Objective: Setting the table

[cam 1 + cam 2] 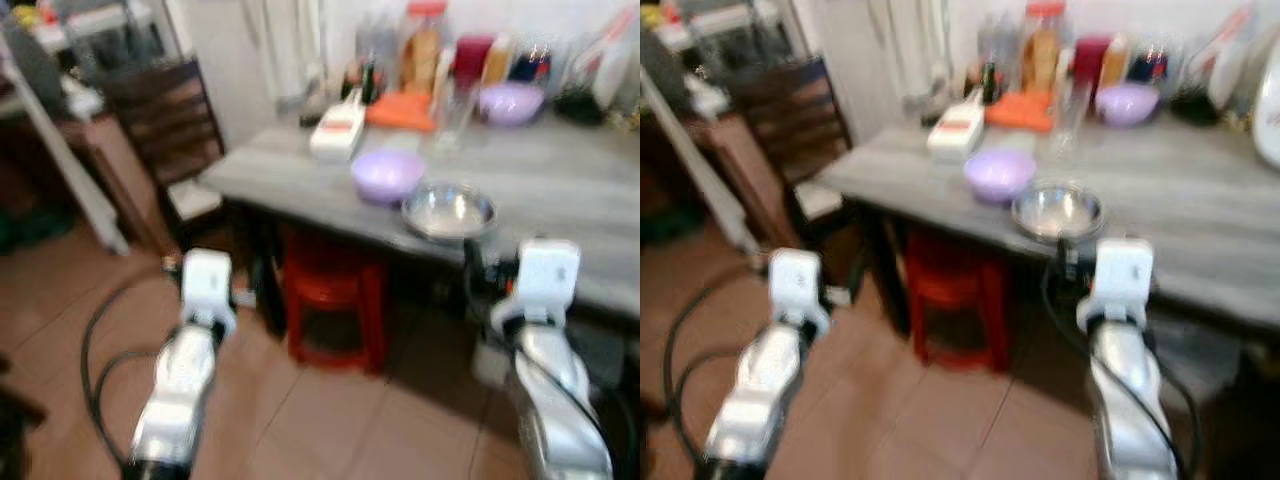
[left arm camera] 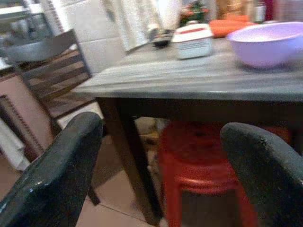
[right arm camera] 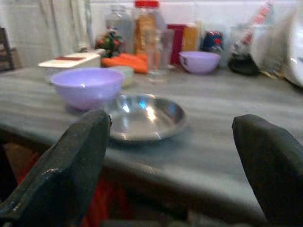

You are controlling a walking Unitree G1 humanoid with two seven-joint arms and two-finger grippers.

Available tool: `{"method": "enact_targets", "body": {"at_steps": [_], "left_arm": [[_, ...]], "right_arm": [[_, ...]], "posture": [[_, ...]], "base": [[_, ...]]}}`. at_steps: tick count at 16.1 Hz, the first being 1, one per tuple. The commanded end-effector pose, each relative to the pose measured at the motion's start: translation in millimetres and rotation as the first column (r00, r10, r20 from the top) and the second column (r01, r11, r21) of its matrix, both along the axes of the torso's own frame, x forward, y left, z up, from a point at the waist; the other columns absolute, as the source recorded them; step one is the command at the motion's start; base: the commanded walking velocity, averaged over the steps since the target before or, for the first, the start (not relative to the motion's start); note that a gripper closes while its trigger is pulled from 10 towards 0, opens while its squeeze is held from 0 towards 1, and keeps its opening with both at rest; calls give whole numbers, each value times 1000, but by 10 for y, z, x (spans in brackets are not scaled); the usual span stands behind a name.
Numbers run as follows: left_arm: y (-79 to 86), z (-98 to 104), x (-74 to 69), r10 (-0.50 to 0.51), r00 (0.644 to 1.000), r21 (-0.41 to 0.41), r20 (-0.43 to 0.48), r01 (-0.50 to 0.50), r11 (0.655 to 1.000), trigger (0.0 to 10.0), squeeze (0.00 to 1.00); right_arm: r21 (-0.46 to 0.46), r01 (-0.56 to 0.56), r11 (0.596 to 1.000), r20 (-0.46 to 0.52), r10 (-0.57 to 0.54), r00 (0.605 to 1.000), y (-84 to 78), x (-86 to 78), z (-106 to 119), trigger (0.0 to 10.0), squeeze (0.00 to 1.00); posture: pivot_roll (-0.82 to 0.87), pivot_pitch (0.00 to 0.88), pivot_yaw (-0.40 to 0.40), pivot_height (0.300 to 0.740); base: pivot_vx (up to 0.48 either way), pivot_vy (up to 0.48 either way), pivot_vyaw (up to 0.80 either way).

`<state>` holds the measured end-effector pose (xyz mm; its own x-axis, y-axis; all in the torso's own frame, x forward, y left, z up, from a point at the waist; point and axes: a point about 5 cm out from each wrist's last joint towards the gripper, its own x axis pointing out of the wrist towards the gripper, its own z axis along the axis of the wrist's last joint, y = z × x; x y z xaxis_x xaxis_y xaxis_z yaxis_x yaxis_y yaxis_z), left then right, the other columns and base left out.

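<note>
Right tool [image 3: 173, 156]: released, fingers [image 3: 71, 170] spread wide; held level with the near edge of the table [image 1: 560, 190], in front of it and not touching.
Left tool [image 2: 161, 170]: released, fingers spread wide; held low, off the table's near-left corner, over the floor [image 1: 300, 420].
Steel plate [image 1: 449, 211]: seen at 10 o'clock from the right tool, flat on the table just inside the near edge.
Near purple bowl [image 1: 387, 175]: upright, just beside the steel plate at its 10 o'clock; contact cannot be told.
White lidded box [image 1: 338, 132]: at 11 o'clock from the near bowl, further back on the table.
Orange item [image 1: 400, 111]: blurred, just beside the box at its 2 o'clock.
Far purple bowl [image 1: 510, 102]: upright near the back wall, at 1 o'clock from the steel plate, well apart.
Clear glass [image 3: 157, 52]: upright, between the two bowls.
Jars and bottles [image 3: 142, 28]: ranked along the table's back edge.
Red stool [image 1: 333, 310]: under the table, at 3 o'clock from the left tool.
Dark chair [image 1: 165, 120]: at the table's left end.
Black cable [image 1: 100, 345]: looped beside the left arm.
</note>
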<state>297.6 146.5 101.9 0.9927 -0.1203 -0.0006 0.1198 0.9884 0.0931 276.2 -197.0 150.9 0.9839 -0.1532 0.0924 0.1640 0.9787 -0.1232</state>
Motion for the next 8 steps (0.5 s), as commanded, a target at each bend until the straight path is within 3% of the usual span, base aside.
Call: {"method": "enact_targets", "body": {"at_steps": [1, 3, 6, 8], "left_arm": [[14, 76, 31, -11, 999, 6, 33, 11, 1000, 10000, 0], [54, 28, 18, 17, 1000, -7, 9, -17, 1000, 10000, 0], [62, -21, -17, 23, 999, -99, -31, -26, 995, 10000, 0], [44, -34, -39, 34, 999, -108, -27, -37, 993, 10000, 0]], "right_arm": [[4, -15, 1000, -10, 15, 1000, 27, 22, -5, 10000, 0], [-25, -63, 998, -33, 62, 998, 89, 42, -52, 10000, 0], [-60, -148, 987, -46, 145, 988, 162, 72, -46, 10000, 0], [-40, -184, 982, -70, 181, 981, 173, 100, -53, 10000, 0]], "posture": [[-116, 0, 90, 740], [-105, 0, 49, 740], [-102, 0, 21, 740], [-99, 0, -10, 740]], "base": [[0, 0, 0], [0, 0, 0], [0, 0, 0], [0, 0, 0]]}}
